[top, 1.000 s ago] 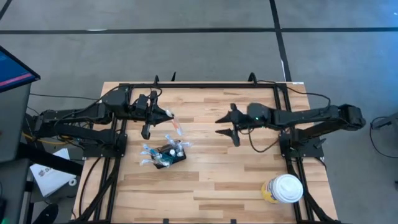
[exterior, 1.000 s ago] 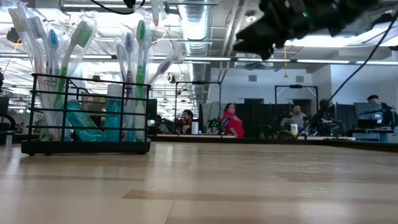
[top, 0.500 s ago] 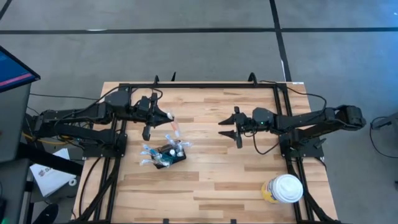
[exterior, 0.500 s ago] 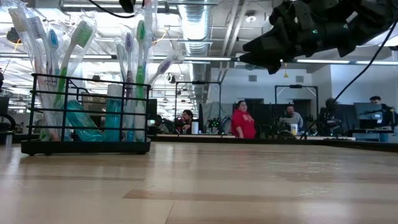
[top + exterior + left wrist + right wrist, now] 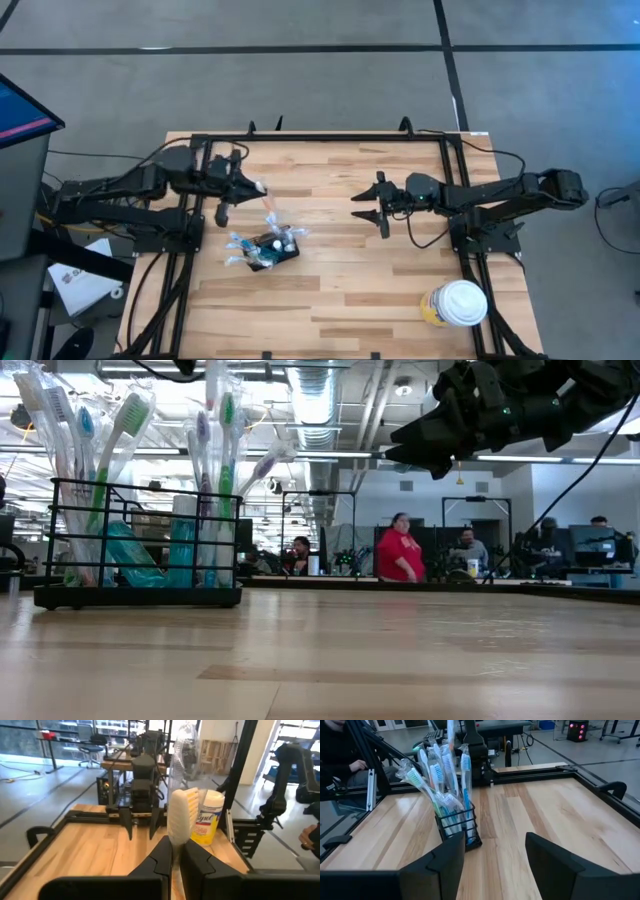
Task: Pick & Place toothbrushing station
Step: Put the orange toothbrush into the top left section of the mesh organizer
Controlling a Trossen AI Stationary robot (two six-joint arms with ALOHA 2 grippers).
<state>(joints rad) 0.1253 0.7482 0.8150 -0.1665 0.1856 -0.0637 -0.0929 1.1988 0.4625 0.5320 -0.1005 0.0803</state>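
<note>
Holding: my left claw (image 5: pixel 262 190) is clenched on one wrapped toothbrush (image 5: pixel 179 815), bristle head poking up past my two fingers (image 5: pixel 160 862) in my left wrist view.
Left claw position: raised above the table (image 5: pixel 340 290), just behind the holder and off to its left side, not over it yet as far as I can tell from the top view.
Right claw: my right claw (image 5: pixel 368 206) is released, jaws wide with nothing between them, hanging above mid-table well apart from the holder.
Holder: black wire toothbrush holder (image 5: pixel 273 250) stands upright on the wood, left of centre, toward the front half of the table.
Holder contents: already crowded with wrapped toothbrushes (image 5: pixel 442 780) standing and leaning in all directions, plus teal packets low inside (image 5: pixel 150 555).
Done so far: I judge most of the loading is done, since the holder is nearly full and I see no loose brushes lying on the table.
Left to do: bring the held brush over the holder, drop it handle-first into a gap, let go.
Other item: white-lidded yellow tub (image 5: pixel 455 304) at the front right corner, untouched, not part of this step.
Background: a person in a red top (image 5: pixel 402 555) stands far behind the table, nowhere near my arms.
</note>
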